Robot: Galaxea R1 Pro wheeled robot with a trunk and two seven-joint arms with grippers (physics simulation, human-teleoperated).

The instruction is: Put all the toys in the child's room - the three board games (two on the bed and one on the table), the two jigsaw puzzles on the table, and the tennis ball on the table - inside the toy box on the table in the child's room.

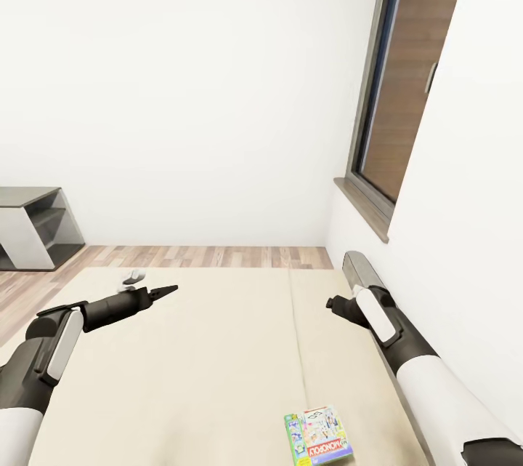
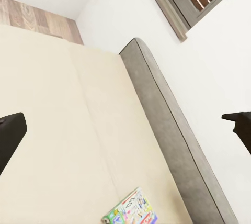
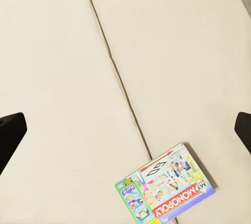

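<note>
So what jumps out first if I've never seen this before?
Probably the colourful board game box, lying flat on the wide beige bed near the robot's right arm. Then the two dark grippers, left and right, both held above the sheet, empty, with a tall dark-framed window to the right.

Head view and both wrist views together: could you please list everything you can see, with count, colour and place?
Board game: one, white-and-green box with red "Monopoly" lettering, flat on the bed near the headboard side.
Bed: one, beige sheet with a seam down it, under both arms.
Headboard: one, grey, along the white wall.
Window: one, dark frame with a grey sill, in the wall on the right.
Shelf unit: one, grey and white, on the floor at far left.
Floor: wood planks, beyond the bed.
Left gripper: black, over the bed, empty; fingertips apart in its wrist view.
Right gripper: black, over the bed near the headboard, empty; fingertips apart in its wrist view.
</note>
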